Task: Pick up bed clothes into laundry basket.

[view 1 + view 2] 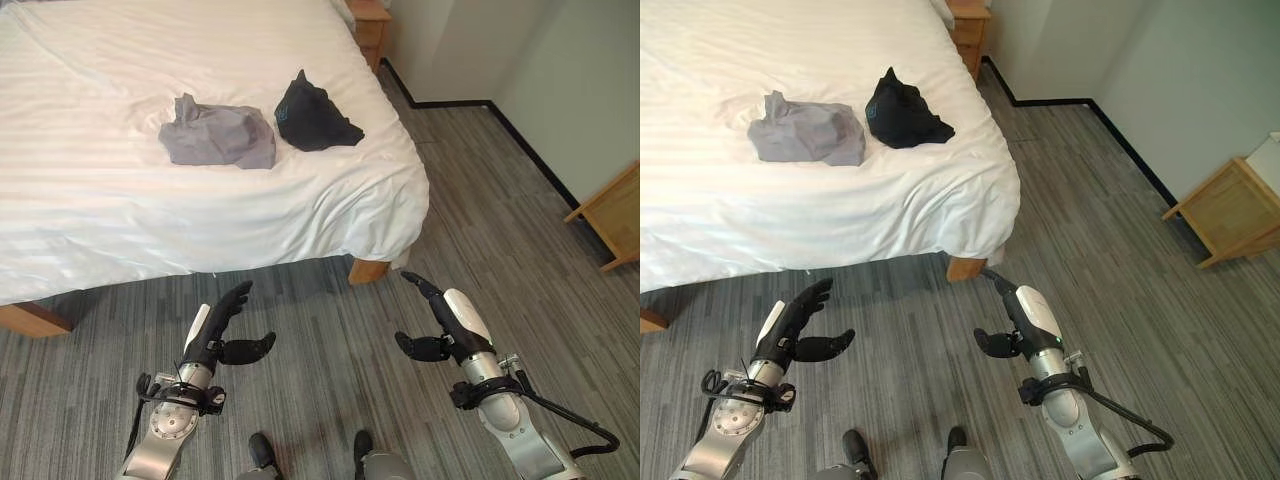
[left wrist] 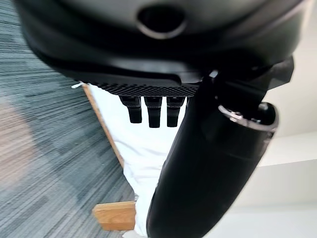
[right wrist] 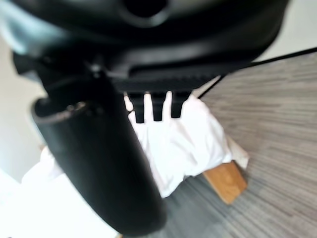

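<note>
So the two pieces of clothing are both sitting on the white striped bedsheet of the wooden-legged bed point(image 1: 120, 200), near the corner closest to the robot. The crumpled grey cloth garment point(image 1: 218, 134) is lying just beside the bunched-up black cloth garment point(image 1: 314, 118), with the black one nearer the bed's side edge, and I can't tell whether they're actually touching. Neither one is being held. The left hand point(image 1: 215, 328) is hanging over the grey striped carpet floor point(image 1: 330, 350) in front of the bed, fingers stretched out straight and thumb sticking out sideways, grasping nothing. The right hand point(image 1: 447, 320) is doing the same thing on the other side, fingers relaxed and empty, pointing toward the bed corner. A light wooden nightstand point(image 1: 370, 25) is standing by the far bed corner, and another light wooden piece of furniture point(image 1: 612, 212) is sitting against the wall off to the right.
</note>
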